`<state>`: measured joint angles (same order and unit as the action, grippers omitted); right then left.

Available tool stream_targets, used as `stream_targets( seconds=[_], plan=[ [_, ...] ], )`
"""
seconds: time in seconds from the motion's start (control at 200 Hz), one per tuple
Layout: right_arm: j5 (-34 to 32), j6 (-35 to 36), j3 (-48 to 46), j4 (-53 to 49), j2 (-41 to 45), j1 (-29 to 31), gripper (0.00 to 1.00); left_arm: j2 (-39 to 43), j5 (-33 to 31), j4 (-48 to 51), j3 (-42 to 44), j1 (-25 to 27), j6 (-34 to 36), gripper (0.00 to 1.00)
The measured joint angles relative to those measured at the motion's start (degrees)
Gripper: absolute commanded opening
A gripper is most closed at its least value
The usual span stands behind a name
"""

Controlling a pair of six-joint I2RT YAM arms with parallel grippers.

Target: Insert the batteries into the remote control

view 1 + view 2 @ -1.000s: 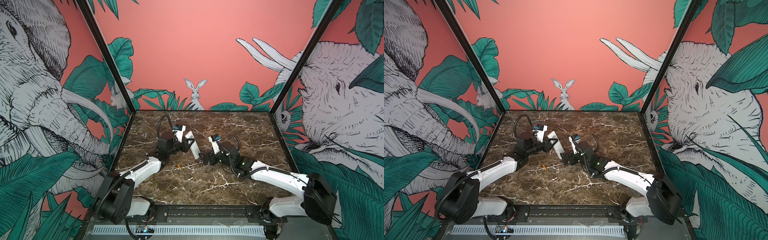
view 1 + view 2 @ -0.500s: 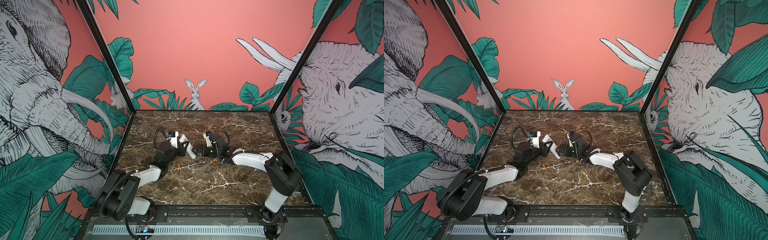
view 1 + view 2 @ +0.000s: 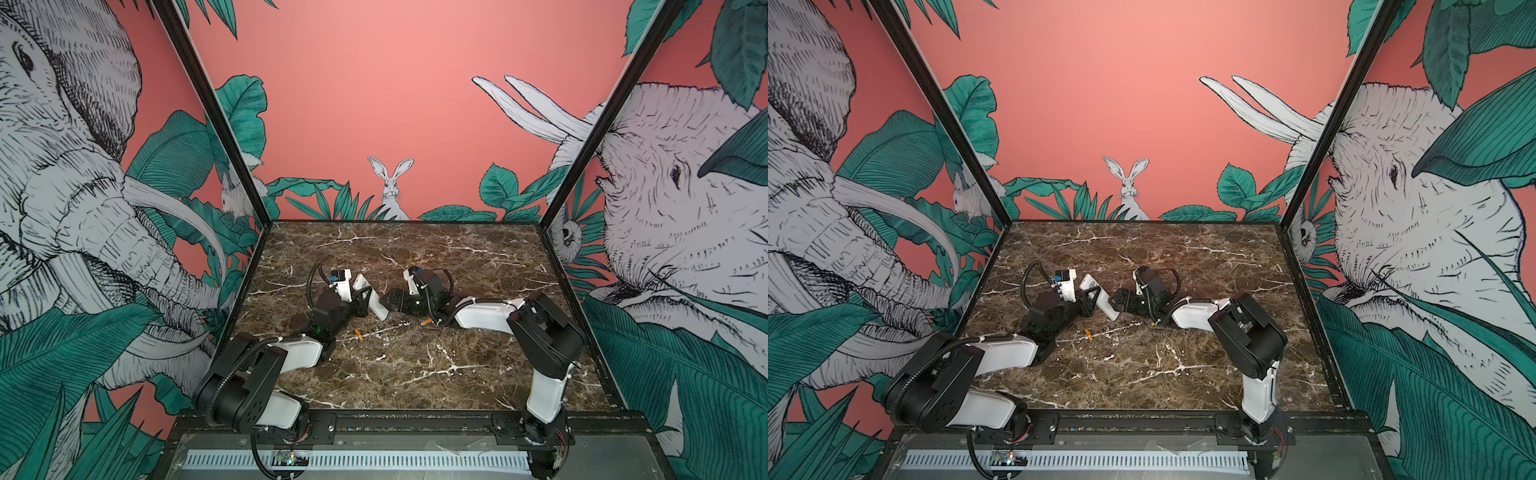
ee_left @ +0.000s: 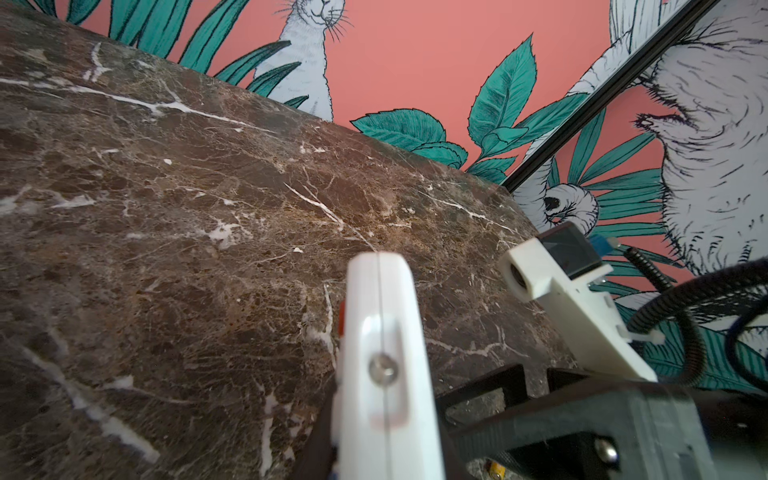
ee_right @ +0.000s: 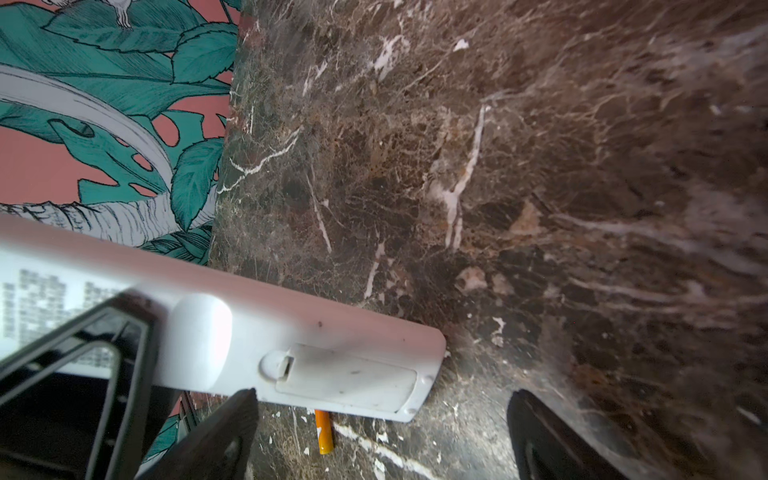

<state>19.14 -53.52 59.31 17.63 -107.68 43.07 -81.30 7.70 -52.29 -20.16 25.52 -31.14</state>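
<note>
The white remote control (image 3: 371, 296) (image 3: 1100, 297) stands tilted, its lower end down by the marble, and my left gripper (image 3: 362, 302) (image 3: 1089, 302) is shut on its middle. In the left wrist view the remote (image 4: 386, 365) shows edge-on between the jaws. The right wrist view shows its plain back (image 5: 299, 332) with the battery cover (image 5: 349, 378) closed. My right gripper (image 3: 390, 301) (image 5: 382, 436) is open just right of the lower end, nothing between its fingers (image 5: 216, 436). One orange battery (image 3: 358, 335) (image 5: 324, 432) lies on the table in front of the remote. Another battery (image 3: 426, 322) lies under my right arm.
The brown marble table (image 3: 415, 374) is boxed in by a pink back wall and patterned side walls with black corner posts (image 3: 569, 174). Both arms fold low over the middle. The right wrist camera housing (image 4: 557, 270) sits close beside the remote.
The left arm has lowered the remote toward the table. The right arm has folded at the elbow and its gripper has swung left and farther back, up to the remote's lower end.
</note>
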Motion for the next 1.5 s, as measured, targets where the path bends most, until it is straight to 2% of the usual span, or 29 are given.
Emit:
stream_targets(
  seconds=[0.65,0.79,1.075,1.365,1.5],
  plan=[
    [2.49,-3.06,3.56,3.28,-5.68,-0.04,0.88,-1.31,-1.57,-3.45,0.96,-0.15,-0.83,0.0],
    [2.01,-0.96,9.25,-5.03,-6.8,0.35,0.89,-1.62,-2.51,-4.57,1.27,-0.63,-0.83,0.0],
    [-5.31,6.51,21.75,-23.76,-9.09,3.19,0.85,-1.51,-4.63,-4.68,1.25,-0.96,0.79,0.0],
    [-14.25,13.44,29.2,-38.27,-9.33,4.96,0.85,1.68,-10.54,-0.37,0.68,4.39,7.02,0.0],
    [-18.05,15.82,30.93,-42.01,-9.27,5.75,0.85,2.27,-11.56,0.66,0.44,5.7,9.33,0.0]
  ],
)
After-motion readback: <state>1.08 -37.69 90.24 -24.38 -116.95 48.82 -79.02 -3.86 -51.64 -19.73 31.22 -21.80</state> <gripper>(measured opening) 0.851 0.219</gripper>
